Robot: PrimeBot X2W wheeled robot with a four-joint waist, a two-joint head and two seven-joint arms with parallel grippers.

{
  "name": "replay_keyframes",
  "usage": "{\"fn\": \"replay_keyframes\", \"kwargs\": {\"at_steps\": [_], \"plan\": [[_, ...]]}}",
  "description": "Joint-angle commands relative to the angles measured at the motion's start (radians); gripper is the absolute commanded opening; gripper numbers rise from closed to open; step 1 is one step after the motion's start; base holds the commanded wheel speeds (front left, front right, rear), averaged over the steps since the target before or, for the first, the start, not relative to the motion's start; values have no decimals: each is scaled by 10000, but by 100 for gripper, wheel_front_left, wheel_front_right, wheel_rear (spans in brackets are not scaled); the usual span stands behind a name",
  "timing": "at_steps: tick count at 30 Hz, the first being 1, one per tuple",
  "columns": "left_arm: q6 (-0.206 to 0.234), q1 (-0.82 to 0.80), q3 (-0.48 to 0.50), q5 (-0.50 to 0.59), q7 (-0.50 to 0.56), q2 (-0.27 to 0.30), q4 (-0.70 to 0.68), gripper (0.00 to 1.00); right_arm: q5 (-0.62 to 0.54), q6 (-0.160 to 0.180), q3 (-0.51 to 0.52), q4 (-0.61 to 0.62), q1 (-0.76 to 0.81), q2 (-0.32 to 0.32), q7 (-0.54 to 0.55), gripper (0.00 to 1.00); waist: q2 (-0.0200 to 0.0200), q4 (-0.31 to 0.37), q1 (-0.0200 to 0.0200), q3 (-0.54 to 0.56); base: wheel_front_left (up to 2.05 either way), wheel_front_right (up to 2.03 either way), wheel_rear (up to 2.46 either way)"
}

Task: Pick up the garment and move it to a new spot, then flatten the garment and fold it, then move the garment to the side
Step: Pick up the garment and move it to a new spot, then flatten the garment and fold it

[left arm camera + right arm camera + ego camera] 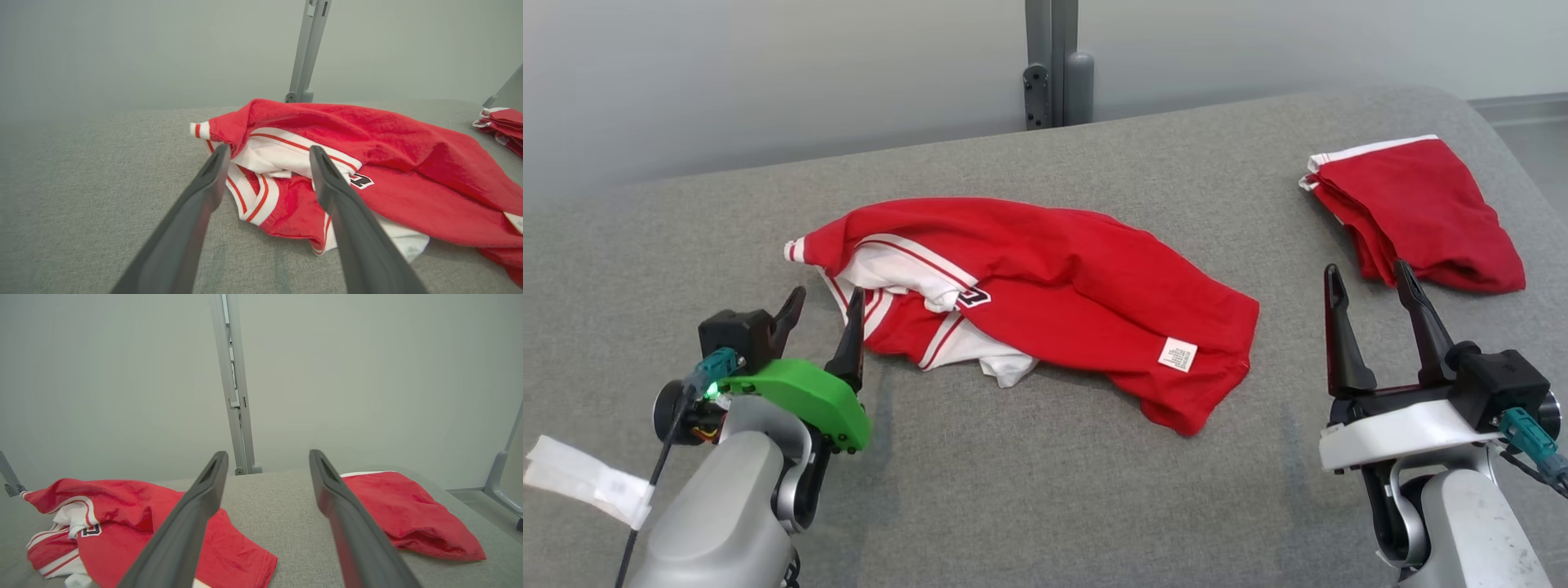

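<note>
Now both hands spread, nothing held

The left hand [826, 300] has its fingers wide apart at the near-left edge of the red-and-white garment [1062, 278] and grips nothing; whether a tip touches the cloth I cannot tell. The garment lies crumpled in the middle of the grey surface [1013, 490]. The right hand [1368, 273] is likewise spread and empty, just beside a folded red cloth [1417, 212] by the right edge.
</note>
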State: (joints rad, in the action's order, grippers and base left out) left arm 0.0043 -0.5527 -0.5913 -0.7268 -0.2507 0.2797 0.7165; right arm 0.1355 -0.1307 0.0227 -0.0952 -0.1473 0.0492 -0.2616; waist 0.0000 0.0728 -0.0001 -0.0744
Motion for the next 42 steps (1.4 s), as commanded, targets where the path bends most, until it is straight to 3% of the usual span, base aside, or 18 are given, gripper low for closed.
{"fn": "replay_keyframes", "kwargs": {"at_steps": [1, 8, 14, 22, 42], "plan": [[173, 377, 127, 225, -97, 109, -274, 100, -88, -1, 19, -22, 172, 26, -47, 100, 0, -252, 1, 275, 0, 0, 0], [1172, 2342, 1642, 1200, -128, -92, -3163, 100, -269, -1, -112, -103, 442, 23, -46, 100, 0, -576, 1, 459, 0, 0, 0], [1612, 4118, 2648, 2187, -131, -541, -4888, 100, -392, -1, -314, 11, 767, 30, -46, 100, 0, -692, 1, 533, 0, 0, 0], [1734, 5344, 3383, 3007, -134, -1043, -5737, 100, -5, -1, -458, 46, 1040, 27, -47, 100, 0, -796, 1, 643, 0, 0, 0], [1074, 5616, 4217, 3840, -134, -1794, -5506, 100, 214, -1, -847, -433, 967, 29, -47, 100, 0, -854, 1, 656, 0, 0, 0]]}}
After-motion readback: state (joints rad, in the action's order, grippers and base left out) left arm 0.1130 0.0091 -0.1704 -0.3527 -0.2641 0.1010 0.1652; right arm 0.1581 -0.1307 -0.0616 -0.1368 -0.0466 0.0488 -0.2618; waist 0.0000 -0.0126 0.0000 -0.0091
